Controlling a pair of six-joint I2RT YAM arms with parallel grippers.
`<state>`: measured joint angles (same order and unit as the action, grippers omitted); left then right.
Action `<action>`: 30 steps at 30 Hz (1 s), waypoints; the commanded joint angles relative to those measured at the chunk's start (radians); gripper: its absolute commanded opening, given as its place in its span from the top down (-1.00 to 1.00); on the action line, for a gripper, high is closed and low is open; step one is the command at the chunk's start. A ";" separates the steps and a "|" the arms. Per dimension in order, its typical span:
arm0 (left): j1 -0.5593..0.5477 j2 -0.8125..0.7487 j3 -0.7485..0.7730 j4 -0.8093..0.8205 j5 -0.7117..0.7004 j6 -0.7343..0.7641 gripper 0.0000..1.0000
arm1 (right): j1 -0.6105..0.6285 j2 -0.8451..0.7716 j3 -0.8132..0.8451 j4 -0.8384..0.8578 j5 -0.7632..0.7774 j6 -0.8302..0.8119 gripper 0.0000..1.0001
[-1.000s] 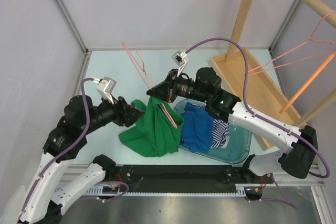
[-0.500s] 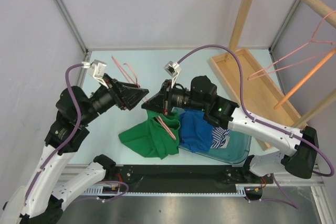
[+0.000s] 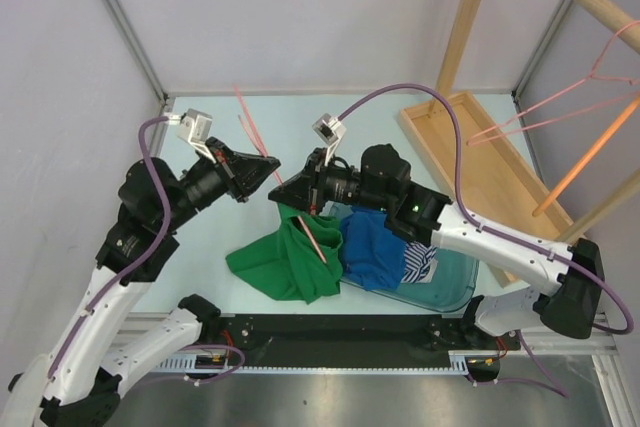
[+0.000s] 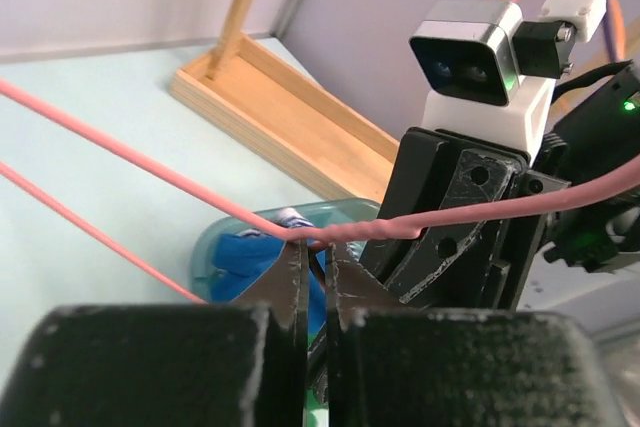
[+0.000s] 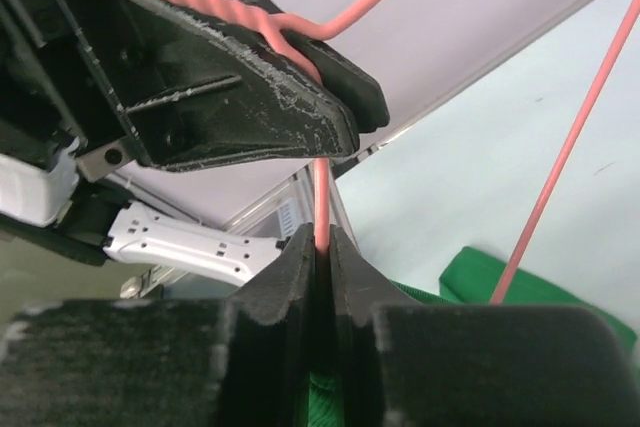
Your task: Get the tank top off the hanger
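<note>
The pink wire hanger (image 3: 255,127) is held up over the table between both arms. My left gripper (image 3: 268,169) is shut on its twisted neck (image 4: 400,227), seen at the fingertips in the left wrist view (image 4: 318,247). My right gripper (image 3: 283,197) is shut on a straight wire of the hanger (image 5: 323,192), just below the left gripper's fingers (image 5: 250,77). The green tank top (image 3: 290,262) trails from under the right gripper down onto the table, with one pink hanger arm lying across it. In the right wrist view, green cloth (image 5: 480,287) shows below the jaws.
A teal basin (image 3: 455,282) holding blue clothes (image 3: 375,247) sits right of the tank top. A wooden rack base (image 3: 490,167) stands at the back right, with another pink hanger (image 3: 570,107) on its rail. Walls close in left and right.
My left gripper rose to the hanger's neck and shut on it. The right gripper shifted only a little, and the tank top still trails onto the table.
</note>
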<state>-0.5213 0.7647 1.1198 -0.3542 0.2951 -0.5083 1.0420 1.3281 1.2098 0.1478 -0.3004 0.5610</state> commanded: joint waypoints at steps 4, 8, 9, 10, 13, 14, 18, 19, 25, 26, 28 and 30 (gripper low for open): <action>0.010 -0.004 0.021 0.182 -0.136 0.335 1.00 | -0.075 0.039 0.096 -0.117 0.003 -0.035 -0.10; 0.009 -0.062 -0.018 0.259 -0.114 0.499 1.00 | -0.102 -0.012 0.088 -0.201 0.004 -0.047 -0.55; 0.010 -0.079 -0.021 0.262 -0.111 0.507 1.00 | -0.103 -0.020 0.088 -0.208 -0.003 -0.052 -0.64; 0.010 -0.079 -0.012 0.259 -0.116 0.507 1.00 | -0.103 -0.030 0.089 -0.214 -0.012 -0.059 -0.65; 0.010 -0.067 0.038 0.192 -0.120 0.462 1.00 | -0.100 -0.049 0.099 -0.231 -0.072 -0.084 -0.65; 0.010 -0.061 0.052 0.146 -0.116 0.409 1.00 | -0.094 -0.052 0.099 -0.232 -0.092 -0.093 -0.63; 0.010 -0.074 0.067 0.077 -0.096 0.246 1.00 | -0.056 -0.064 0.086 -0.241 -0.181 -0.104 -0.43; 0.010 -0.080 0.067 0.061 -0.097 0.219 1.00 | -0.042 -0.070 0.080 -0.237 -0.190 -0.102 -0.42; 0.010 -0.074 0.101 -0.068 -0.080 0.102 1.00 | 0.053 -0.092 0.033 -0.212 -0.201 -0.075 -0.37; 0.010 -0.080 0.101 -0.063 -0.076 0.085 1.00 | 0.064 -0.089 0.031 -0.217 -0.197 -0.073 -0.36; 0.010 -0.088 0.104 -0.051 -0.071 0.073 1.00 | 0.084 -0.089 0.017 -0.223 -0.175 -0.072 -0.29; 0.010 -0.090 0.115 -0.049 -0.067 0.065 1.00 | 0.090 -0.093 0.001 -0.215 -0.166 -0.067 -0.28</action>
<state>-0.5163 0.6868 1.1748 -0.4137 0.1986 -0.3798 1.1168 1.2583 1.2366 -0.0933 -0.4774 0.4877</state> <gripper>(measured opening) 0.028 0.649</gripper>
